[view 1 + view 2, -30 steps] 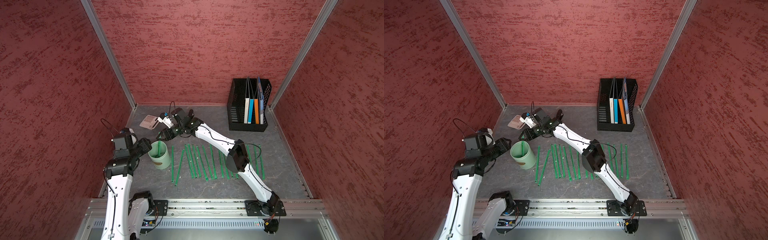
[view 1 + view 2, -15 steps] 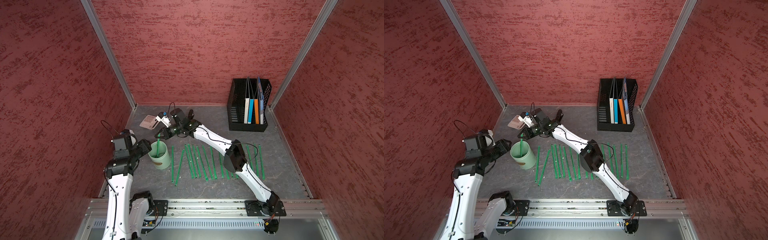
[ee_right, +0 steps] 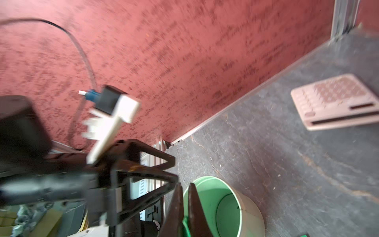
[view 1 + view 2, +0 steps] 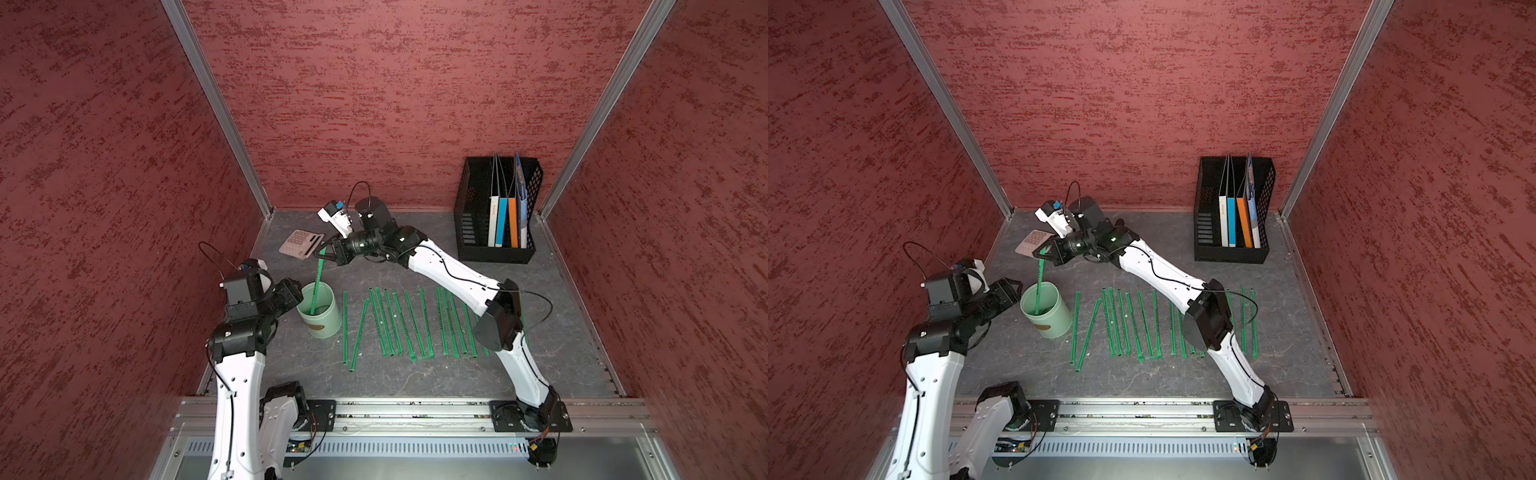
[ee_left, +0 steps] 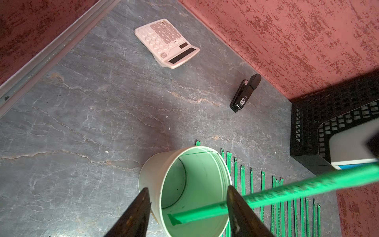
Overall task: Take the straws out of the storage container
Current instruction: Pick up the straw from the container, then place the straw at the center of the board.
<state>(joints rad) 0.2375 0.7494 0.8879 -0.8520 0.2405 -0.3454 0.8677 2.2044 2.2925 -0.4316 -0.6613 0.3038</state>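
Note:
The storage container [image 4: 318, 311] [image 4: 1046, 311] is a pale mint cup standing upright at the left of the table. My left gripper [image 4: 297, 293] [image 4: 1017, 291] [image 5: 188, 187] is open beside it, with its jaws wide apart. My right gripper [image 4: 324, 254] [image 4: 1043, 252] [image 3: 185, 184] hangs above the cup, shut on the top end of one green straw [image 4: 316, 282] [image 4: 1039, 286] [image 5: 287, 190]. That straw's lower end is still inside the cup. Several straws [image 4: 399, 324] [image 4: 1133, 324] lie in a row on the table right of the cup.
A pink calculator [image 4: 300, 244] [image 5: 167, 42] [image 3: 336, 102] lies behind the cup near the back left corner. A black stapler [image 5: 245, 93] lies by the back wall. A black mesh file rack [image 4: 494, 208] [image 4: 1231, 208] with folders stands at the back right.
My right gripper has shut on the straw in the cup and lifted it partly out. The left gripper and the cup have stayed in place.

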